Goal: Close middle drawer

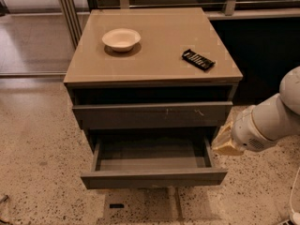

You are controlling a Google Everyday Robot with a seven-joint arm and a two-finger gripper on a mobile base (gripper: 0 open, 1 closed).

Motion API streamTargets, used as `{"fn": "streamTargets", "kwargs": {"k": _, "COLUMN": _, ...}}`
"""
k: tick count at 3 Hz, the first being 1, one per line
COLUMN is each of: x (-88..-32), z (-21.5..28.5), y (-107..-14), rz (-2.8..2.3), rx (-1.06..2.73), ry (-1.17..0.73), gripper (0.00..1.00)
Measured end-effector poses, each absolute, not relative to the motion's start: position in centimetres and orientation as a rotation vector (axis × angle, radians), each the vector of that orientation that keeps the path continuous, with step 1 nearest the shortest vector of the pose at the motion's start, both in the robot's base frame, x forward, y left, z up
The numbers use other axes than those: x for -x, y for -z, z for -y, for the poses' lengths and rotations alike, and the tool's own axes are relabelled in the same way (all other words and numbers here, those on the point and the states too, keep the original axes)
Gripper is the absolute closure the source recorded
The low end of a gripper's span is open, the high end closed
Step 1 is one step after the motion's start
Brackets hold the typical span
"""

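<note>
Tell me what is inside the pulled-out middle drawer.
The middle drawer shows only its bare grey floor; nothing lies there. Its rear is hidden under the drawer above. The gripper hangs beside its right side.

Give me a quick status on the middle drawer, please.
Gripper at right side of middle drawer, contact unclear. Drawer pulled well out, nothing visible inside. Above it, top drawer slightly ajar, not blocking.

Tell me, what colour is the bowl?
The bowl is cream white, best seen in the camera view. The gripper is just right of the open middle drawer.
</note>
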State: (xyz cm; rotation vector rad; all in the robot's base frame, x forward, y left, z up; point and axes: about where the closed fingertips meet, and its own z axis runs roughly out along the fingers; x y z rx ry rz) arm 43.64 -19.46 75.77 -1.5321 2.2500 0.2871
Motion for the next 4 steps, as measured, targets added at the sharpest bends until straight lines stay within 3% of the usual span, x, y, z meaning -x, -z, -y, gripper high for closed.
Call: {"fn": "streamTargets", "kwargs": {"k": 4, "x": -41.7, "z": 17.6, "y": -53.1, "rz": -2.277, "rx": 1.470, "ry": -0.572, "gripper": 1.00}}
